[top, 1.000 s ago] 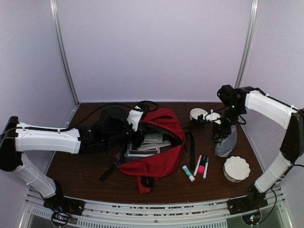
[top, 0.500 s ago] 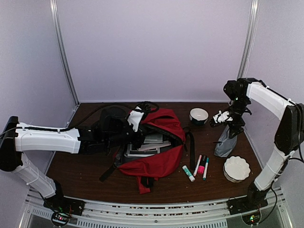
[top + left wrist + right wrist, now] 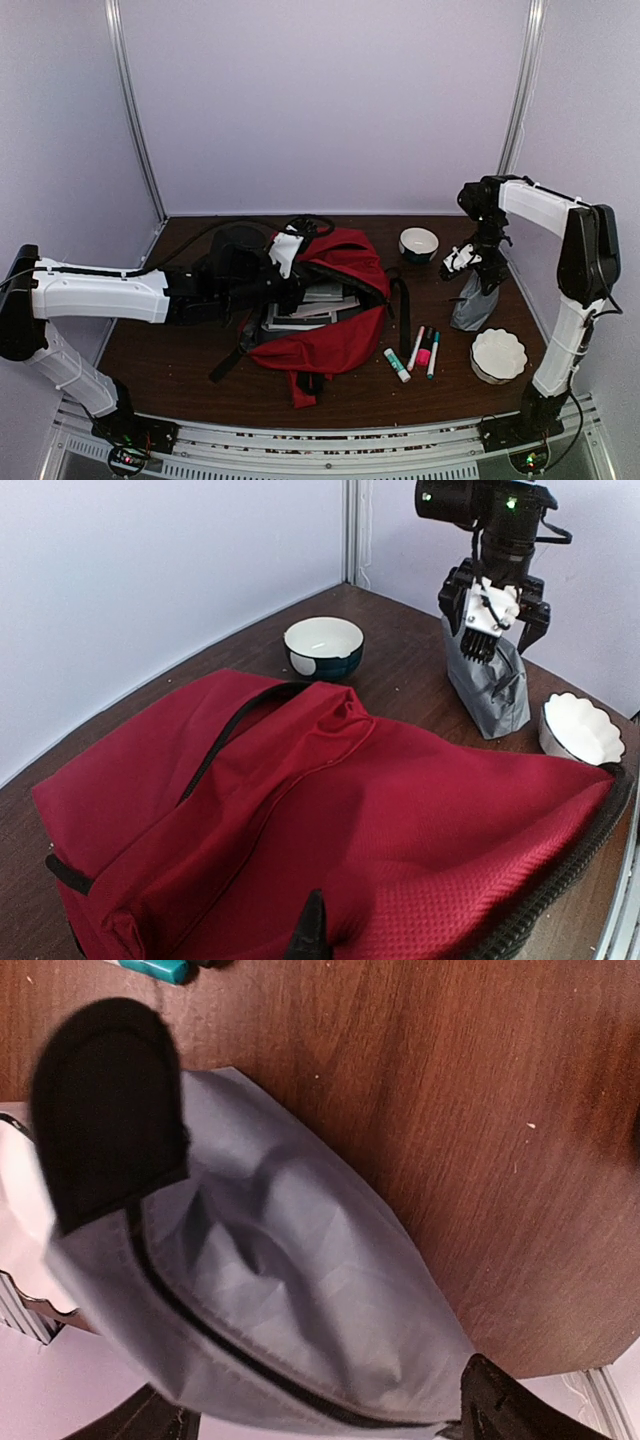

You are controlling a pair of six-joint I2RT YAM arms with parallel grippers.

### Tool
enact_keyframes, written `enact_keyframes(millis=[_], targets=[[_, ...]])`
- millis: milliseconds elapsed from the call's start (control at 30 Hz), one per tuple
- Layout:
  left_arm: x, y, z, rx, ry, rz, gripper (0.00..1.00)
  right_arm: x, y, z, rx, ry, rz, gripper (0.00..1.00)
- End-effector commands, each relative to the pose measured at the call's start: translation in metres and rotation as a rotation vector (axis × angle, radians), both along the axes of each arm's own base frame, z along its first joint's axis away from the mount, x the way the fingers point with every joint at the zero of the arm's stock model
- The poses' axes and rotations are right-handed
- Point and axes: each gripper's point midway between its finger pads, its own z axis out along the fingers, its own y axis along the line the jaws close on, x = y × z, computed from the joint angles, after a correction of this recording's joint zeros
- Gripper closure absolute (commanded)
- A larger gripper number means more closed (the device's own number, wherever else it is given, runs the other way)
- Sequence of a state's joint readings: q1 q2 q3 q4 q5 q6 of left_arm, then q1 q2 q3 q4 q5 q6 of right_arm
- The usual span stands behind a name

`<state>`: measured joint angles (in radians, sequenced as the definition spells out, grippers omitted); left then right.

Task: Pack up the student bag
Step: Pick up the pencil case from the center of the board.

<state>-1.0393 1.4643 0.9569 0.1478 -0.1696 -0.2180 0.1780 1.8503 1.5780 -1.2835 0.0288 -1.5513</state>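
brown table (image 3: 180,372): right hand (image 3: 468,264) spread over grey pouch (image 3: 474,310).

Pale lilac walls (image 3: 320,100) (metal-framed) enclose brown table (image 3: 180,350).

The right gripper (image 3: 462,262) has swung from the bowl (image 3: 418,243) to the grey pouch (image 3: 474,303) (jaws now wide).

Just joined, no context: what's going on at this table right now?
Two arms are packing the student bag. The left tool is shut at the bag's rim, apparently pinching it open; books lie inside. The right tool is open, jaws straddling the top of a grey pouch that stands on the table, not gripping it. Markers lie loose beside the bag.
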Motion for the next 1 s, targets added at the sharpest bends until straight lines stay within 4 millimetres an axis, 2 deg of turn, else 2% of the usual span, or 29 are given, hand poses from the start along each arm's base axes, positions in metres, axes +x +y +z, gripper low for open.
enact_keyframes(millis=[0,133,267,333,433,700,733,767,800,867,967], targets=[[-0.005,-0.005,0.019,-0.074,0.014,-0.021,1.0,0.023,-0.008,-0.015,-0.059,-0.004,0.019,0.11],[-0.005,0.001,0.018,-0.061,0.021,-0.002,1.0,0.027,-0.015,-0.034,-0.078,0.041,-0.013,0.15],[-0.005,0.011,0.019,-0.056,0.011,0.028,1.0,0.02,-0.024,-0.039,-0.095,0.099,-0.045,0.21],[-0.005,0.013,0.019,-0.053,0.006,0.03,1.0,0.016,-0.026,-0.04,-0.1,0.117,-0.067,0.29],[-0.005,0.01,0.02,-0.042,-0.005,0.018,1.0,0.013,-0.026,-0.039,-0.102,0.129,-0.114,0.46],[-0.004,-0.002,0.029,-0.06,-0.02,-0.016,1.0,0.009,-0.012,-0.019,-0.016,0.081,-0.24,0.67],[-0.003,-0.003,0.03,-0.06,-0.022,-0.019,1.0,0.009,-0.011,-0.016,-0.01,0.07,-0.253,0.74],[-0.003,-0.004,0.031,-0.061,-0.024,-0.024,1.0,0.009,-0.01,-0.013,-0.004,0.064,-0.261,0.91],[-0.003,-0.006,0.032,-0.061,-0.026,-0.028,1.0,0.008,-0.009,-0.011,0.001,0.056,-0.271,1.0],[-0.003,-0.009,0.035,-0.064,-0.031,-0.035,1.0,0.007,-0.009,-0.006,0.006,0.04,-0.291,1.0],[-0.002,-0.013,0.038,-0.068,-0.036,-0.042,1.0,0.001,-0.001,0.012,0.06,0.021,-0.327,1.0]])
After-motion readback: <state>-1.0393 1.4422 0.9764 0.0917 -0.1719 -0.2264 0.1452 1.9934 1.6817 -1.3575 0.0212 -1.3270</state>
